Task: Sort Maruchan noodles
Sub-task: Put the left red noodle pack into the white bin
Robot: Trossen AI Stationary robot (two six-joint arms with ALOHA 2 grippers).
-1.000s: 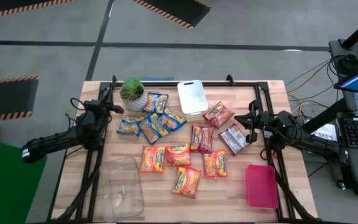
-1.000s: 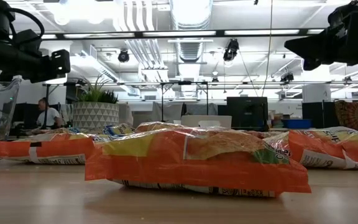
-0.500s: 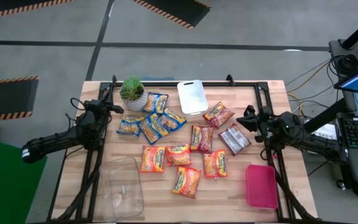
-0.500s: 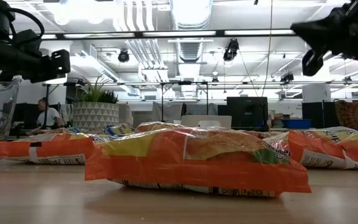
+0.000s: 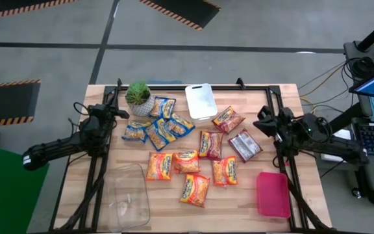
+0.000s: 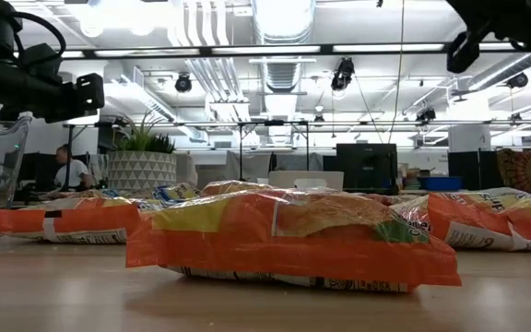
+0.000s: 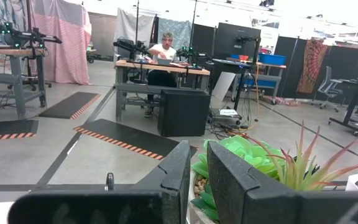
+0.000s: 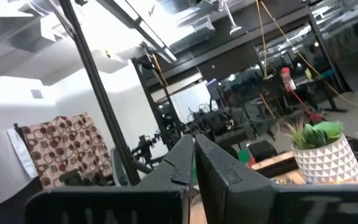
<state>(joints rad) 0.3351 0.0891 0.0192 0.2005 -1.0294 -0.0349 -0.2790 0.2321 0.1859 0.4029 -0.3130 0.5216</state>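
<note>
I see my right gripper (image 5: 263, 123) pressed together and empty, raised at the table's right edge. The nearest packet, the maroon one (image 5: 243, 144), lies just inward of it, long axis diagonal. My left gripper (image 5: 121, 114), nearly closed and empty, waits beside the blue packets (image 5: 159, 127).
</note>
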